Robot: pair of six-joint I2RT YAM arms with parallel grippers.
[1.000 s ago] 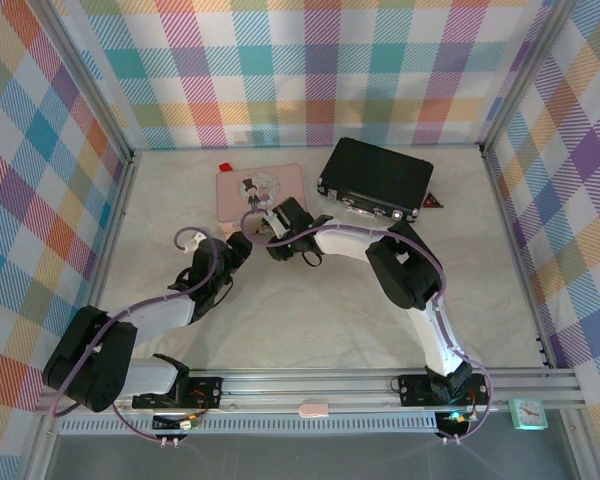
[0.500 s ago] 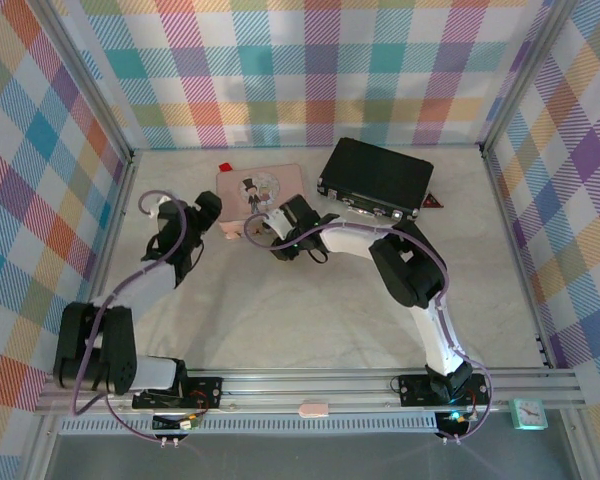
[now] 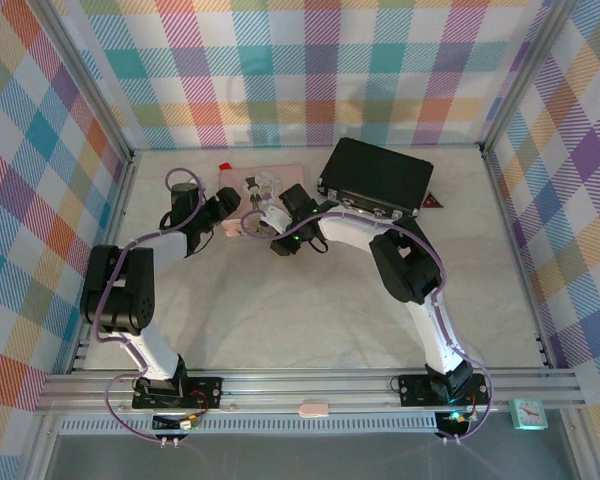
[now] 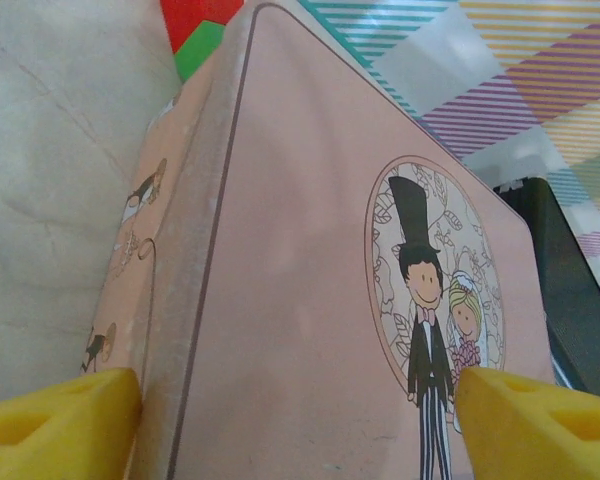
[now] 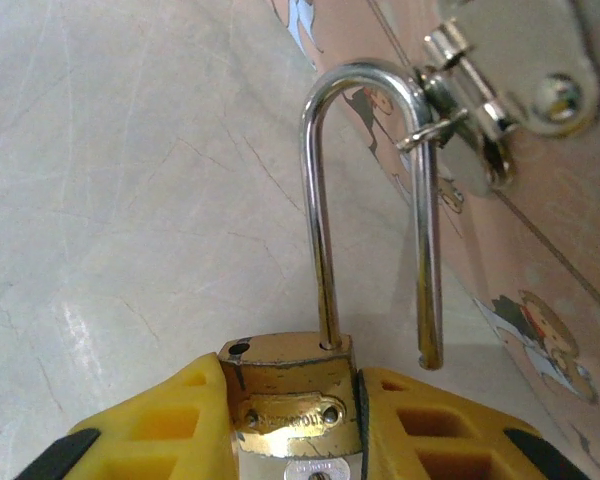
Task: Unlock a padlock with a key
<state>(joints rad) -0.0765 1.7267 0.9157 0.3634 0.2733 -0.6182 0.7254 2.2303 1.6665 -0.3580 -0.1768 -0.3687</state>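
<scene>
Here, shut pink box [image 4: 300,250], right pincer [image 5: 295,440] gripping its unlocked padlock [image 5: 290,385], left pincer [image 4: 300,420] spread.

A yellow gripper [image 5: 298,445] clamps the brass padlock [image 5: 288,375] by its body. Its silver shackle [image 5: 320,230] is sprung open, threaded through the latch [image 5: 480,110] of a pink box [image 5: 540,250], above a pale worktop [image 5: 110,180].

Pale marbled table [image 3: 310,300] bears a pink box [image 3: 265,176], a black case [image 3: 375,175] near it and a small red piece [image 3: 223,166]
</scene>
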